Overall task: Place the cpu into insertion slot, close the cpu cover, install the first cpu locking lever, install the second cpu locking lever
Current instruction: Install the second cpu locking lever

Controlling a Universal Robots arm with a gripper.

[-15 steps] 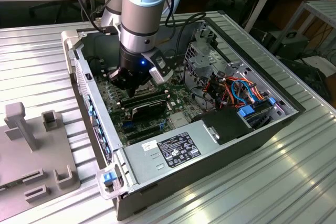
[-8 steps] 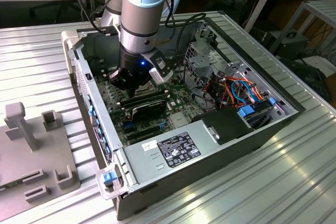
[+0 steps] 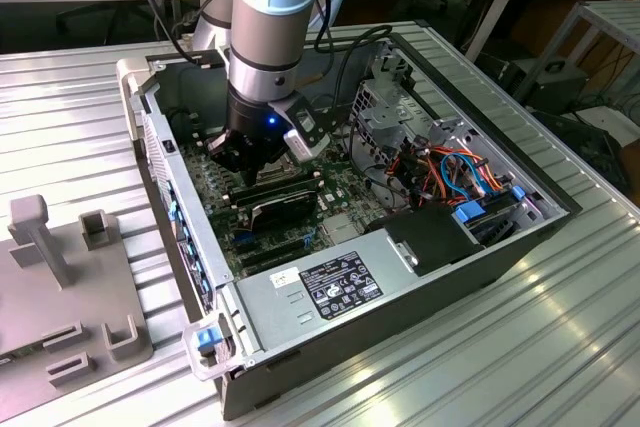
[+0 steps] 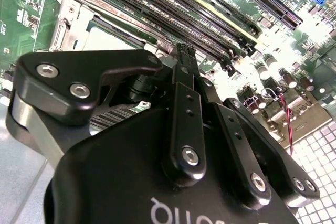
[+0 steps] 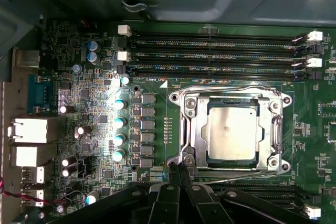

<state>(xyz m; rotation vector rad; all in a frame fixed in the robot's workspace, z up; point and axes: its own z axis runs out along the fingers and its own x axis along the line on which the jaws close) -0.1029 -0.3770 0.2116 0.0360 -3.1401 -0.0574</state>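
The cpu (image 5: 232, 132), a dull silver square, lies in the socket on the green motherboard. The grey cpu cover (image 5: 195, 129) lies flat over it, with the chip showing through its window. Thin metal lever rods run along two opposite sides of the socket (image 5: 226, 88) (image 5: 236, 171). My gripper (image 5: 176, 170) is shut, its black fingertips pressed together at the socket's corner, by the end of the nearer lever. In the second wrist view the shut fingers (image 4: 184, 72) point at the board beside the socket frame (image 4: 71, 22). In the exterior view the gripper (image 3: 250, 162) reaches down inside the open computer case.
Rows of memory slots (image 5: 220, 51) run beside the socket. A black card (image 3: 285, 202) stands just in front of the gripper. The power supply (image 3: 330, 282) and coloured cables (image 3: 455, 172) fill the case's right part. A grey fixture (image 3: 60, 287) stands on the table at the exterior view's left.
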